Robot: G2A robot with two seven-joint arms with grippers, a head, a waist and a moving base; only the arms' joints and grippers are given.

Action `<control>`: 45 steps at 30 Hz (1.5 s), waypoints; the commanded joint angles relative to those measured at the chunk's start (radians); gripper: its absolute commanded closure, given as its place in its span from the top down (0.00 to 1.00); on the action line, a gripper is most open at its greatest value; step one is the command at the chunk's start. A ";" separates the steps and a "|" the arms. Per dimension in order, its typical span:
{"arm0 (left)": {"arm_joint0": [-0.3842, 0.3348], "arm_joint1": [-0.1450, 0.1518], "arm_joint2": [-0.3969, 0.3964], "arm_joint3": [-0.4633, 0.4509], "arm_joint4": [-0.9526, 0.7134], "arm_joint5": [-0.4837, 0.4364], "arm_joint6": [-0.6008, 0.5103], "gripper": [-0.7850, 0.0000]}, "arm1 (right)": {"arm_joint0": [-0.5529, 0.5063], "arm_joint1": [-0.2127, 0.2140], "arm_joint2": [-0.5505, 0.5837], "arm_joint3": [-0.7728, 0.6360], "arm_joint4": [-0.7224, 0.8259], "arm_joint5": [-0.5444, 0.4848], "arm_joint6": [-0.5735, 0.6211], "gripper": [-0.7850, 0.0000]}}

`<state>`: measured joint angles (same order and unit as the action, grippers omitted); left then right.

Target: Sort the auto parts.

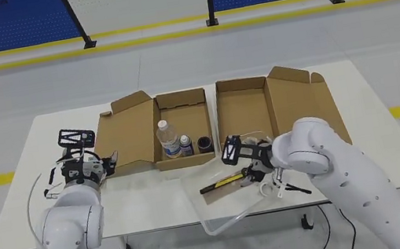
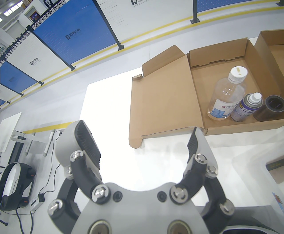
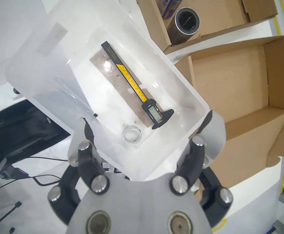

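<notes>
A clear plastic bin [image 1: 213, 210] [image 3: 66, 73] sits near the table's front edge. It holds a yellow-and-black digital caliper [image 1: 222, 182] [image 3: 135, 88] lying on a grey metal strip [image 3: 104, 68], and a clear ring [image 3: 131, 134]. My right gripper [image 1: 252, 171] [image 3: 148, 124] is open over the bin's end, its fingers [image 3: 212, 124] straddling the bin's corner. My left gripper [image 1: 108, 163] [image 2: 138, 133] hangs open with nothing in it over bare table, just off the left box's flap. The left cardboard box [image 1: 181, 104] [image 2: 221, 51] holds a clear bottle [image 1: 167, 138] [image 2: 226, 97], a spray can [image 1: 186, 144] [image 2: 246, 107] and a black cylinder [image 1: 205, 143] [image 2: 269, 108] [image 3: 184, 24].
The right cardboard box [image 1: 246, 113] [image 3: 228, 86] stands open with nothing inside, its lid [image 1: 308, 106] folded out to the right. The left box's lid [image 1: 126, 137] [image 2: 164, 99] lies flat toward my left arm. Bare table lies left of the boxes.
</notes>
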<state>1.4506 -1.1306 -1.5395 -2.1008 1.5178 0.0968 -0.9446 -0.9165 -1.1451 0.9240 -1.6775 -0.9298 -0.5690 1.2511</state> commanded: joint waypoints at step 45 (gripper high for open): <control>0.000 0.000 0.000 0.000 0.000 0.000 0.000 1.00 | 0.373 -0.097 -0.519 0.550 0.048 -0.081 -0.081 0.71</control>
<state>1.4506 -1.1306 -1.5395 -2.1008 1.5178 0.0968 -0.9446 -0.5475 -1.2367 0.4108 -1.1417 -0.8817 -0.6442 1.1743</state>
